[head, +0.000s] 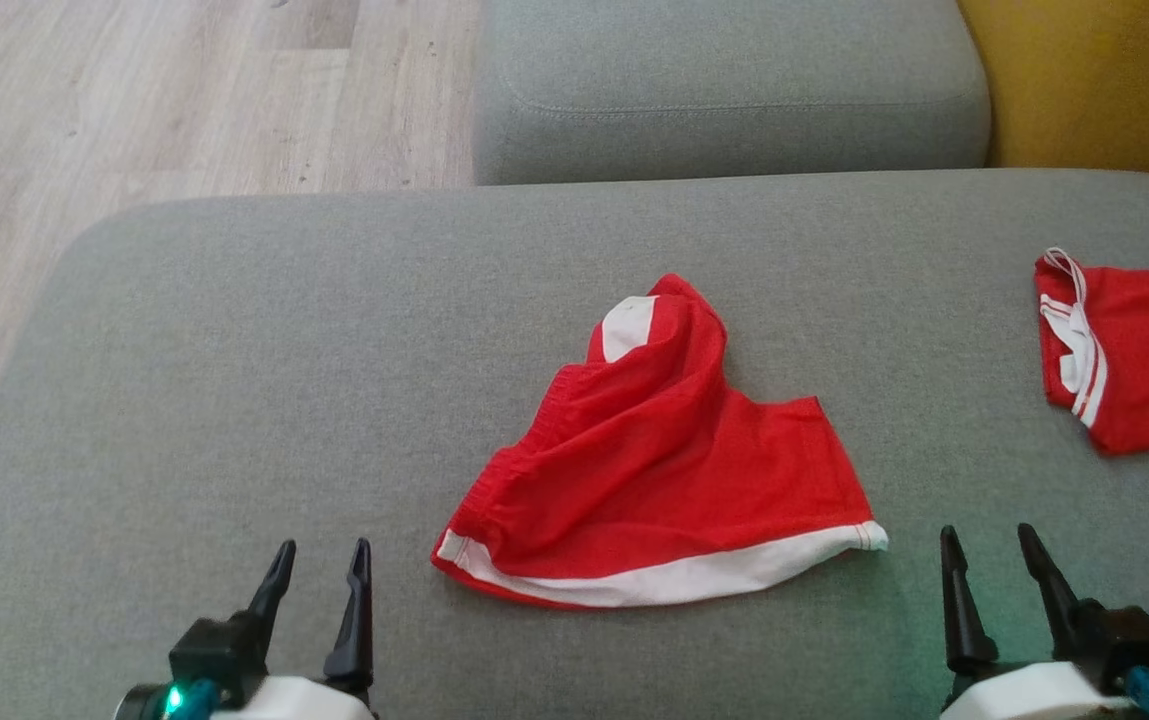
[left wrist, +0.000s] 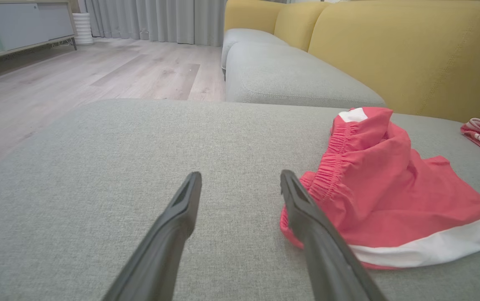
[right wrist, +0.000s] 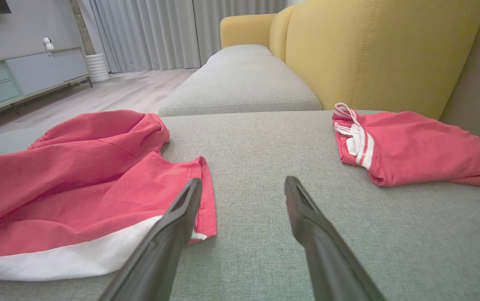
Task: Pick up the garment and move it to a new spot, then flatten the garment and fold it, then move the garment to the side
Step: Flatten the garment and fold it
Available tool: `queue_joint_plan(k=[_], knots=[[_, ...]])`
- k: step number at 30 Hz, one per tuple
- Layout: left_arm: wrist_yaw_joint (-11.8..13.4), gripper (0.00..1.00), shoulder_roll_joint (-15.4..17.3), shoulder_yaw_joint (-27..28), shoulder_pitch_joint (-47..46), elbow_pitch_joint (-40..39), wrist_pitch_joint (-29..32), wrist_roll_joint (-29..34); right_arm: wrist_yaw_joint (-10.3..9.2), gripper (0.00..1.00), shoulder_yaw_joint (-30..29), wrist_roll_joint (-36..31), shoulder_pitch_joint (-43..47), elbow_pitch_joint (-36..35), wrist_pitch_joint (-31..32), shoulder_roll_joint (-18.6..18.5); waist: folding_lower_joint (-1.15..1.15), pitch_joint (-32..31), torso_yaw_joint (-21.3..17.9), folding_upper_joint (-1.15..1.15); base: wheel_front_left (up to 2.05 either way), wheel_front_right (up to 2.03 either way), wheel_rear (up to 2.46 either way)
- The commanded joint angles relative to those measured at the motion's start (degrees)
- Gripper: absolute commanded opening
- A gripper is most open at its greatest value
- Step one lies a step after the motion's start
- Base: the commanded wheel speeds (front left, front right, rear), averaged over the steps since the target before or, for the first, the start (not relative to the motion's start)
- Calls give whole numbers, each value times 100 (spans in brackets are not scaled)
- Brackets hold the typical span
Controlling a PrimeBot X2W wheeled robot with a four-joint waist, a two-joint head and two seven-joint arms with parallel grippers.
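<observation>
A crumpled red garment (head: 654,470) lies on the grey cushion (head: 234,400) between the left gripper (head: 325,545) and right gripper (head: 987,530) (both jaws spread, holding nothing).

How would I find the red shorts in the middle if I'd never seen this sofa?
Start at the big grey cushion in front of the yellow sofa back. The red shorts lie crumpled in its middle. Unlike the other red garment at the cushion's right edge, which has thin white stripes, these have one wide white band along the near hem.
</observation>
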Motion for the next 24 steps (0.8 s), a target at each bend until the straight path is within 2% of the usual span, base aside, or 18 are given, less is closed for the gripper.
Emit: queue_joint_plan(k=[1, 8, 12, 18, 24], knots=[[-60, 100, -52, 284, -160, -123, -71, 65, -4, 100, 165, 10, -173, -179, -63, -51, 0, 3, -4, 0, 0, 0, 0], [-159, 100, -122, 374, -158, -91, -71, 172, -4, 100, 217, -9, -172, -208, -63, -51, 0, 24, 5, 0, 0, 0, 0], [-242, 100, -144, 344, -271, -57, -71, 203, -4, 100, 523, 45, -297, -157, -63, -51, 0, 108, 8, 0, 0, 0, 0], [-494, 100, -120, 119, -645, 552, -71, 343, -4, 100, 1091, -289, -821, 592, 387, -51, 0, 310, 16, 0, 0, 0, 0], [-694, 100, -105, -145, -1227, 1173, 33, 363, -4, 100, 1049, -577, -1294, 953, 738, -51, 0, 587, 92, 0, 0, 0, 0]])
